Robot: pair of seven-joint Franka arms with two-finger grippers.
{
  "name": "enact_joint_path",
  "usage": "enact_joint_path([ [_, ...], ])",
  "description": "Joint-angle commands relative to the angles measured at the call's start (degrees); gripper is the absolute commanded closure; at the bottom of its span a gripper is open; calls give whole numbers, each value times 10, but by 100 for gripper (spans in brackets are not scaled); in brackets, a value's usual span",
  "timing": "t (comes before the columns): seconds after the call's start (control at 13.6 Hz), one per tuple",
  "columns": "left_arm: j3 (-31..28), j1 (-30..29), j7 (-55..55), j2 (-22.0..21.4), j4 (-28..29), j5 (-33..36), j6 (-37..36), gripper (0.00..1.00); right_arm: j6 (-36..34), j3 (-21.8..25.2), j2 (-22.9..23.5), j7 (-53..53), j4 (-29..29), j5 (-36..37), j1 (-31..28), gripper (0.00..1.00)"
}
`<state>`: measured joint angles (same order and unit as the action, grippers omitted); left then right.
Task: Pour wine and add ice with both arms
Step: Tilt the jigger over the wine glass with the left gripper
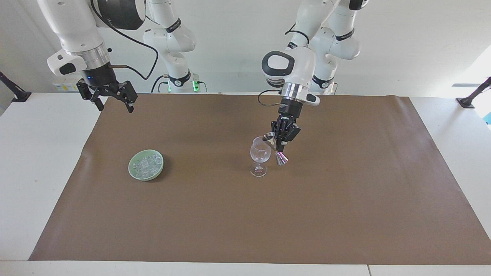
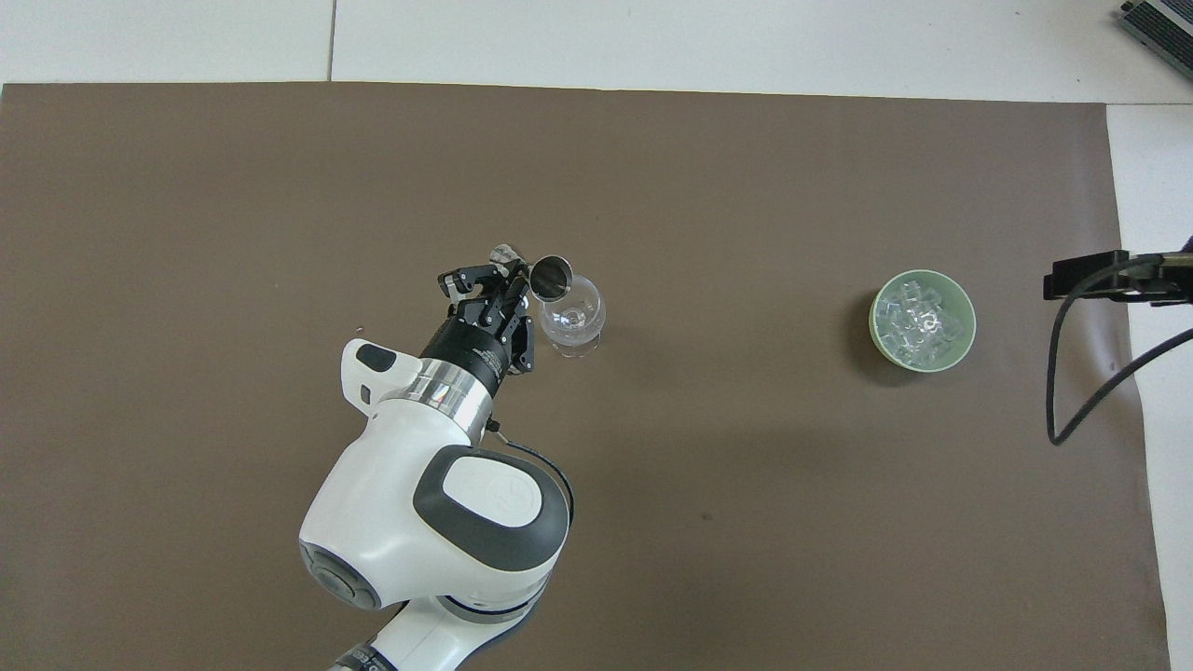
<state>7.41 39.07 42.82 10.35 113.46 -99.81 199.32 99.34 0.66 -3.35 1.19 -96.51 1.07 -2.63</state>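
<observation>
Ice [image 1: 146, 165] sits in a green bowl [image 1: 132, 171] on the desk, toward the right arm's end. Cubes look small, hard, slippery; pinch one by flat sides. Right tool [image 1: 112, 101] hangs apart. Left tool [image 1: 283, 142] is clamped on a metal cup [image 1: 275, 146], tipped at the glass [image 1: 260, 154].

Open brown mat [image 1: 345, 199] stretches between the wine glass [image 1: 260, 155] and the green bowl [image 1: 145, 165], which stand well apart. The left gripper [image 1: 281, 147], clamping a tilted metal jigger [image 1: 277, 147], crowds the glass rim.
</observation>
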Motion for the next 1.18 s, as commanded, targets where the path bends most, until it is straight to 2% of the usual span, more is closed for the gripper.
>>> enact_joint_path([
  [0.0, -12, 14, -37, 5, -10, 8, 14, 100, 14, 0, -18, -13, -23, -10, -5, 0],
  [1.1, -14, 14, -186, 8, -10, 23, 14, 100, 15, -1, -20, -13, -27, -10, -6, 0],
])
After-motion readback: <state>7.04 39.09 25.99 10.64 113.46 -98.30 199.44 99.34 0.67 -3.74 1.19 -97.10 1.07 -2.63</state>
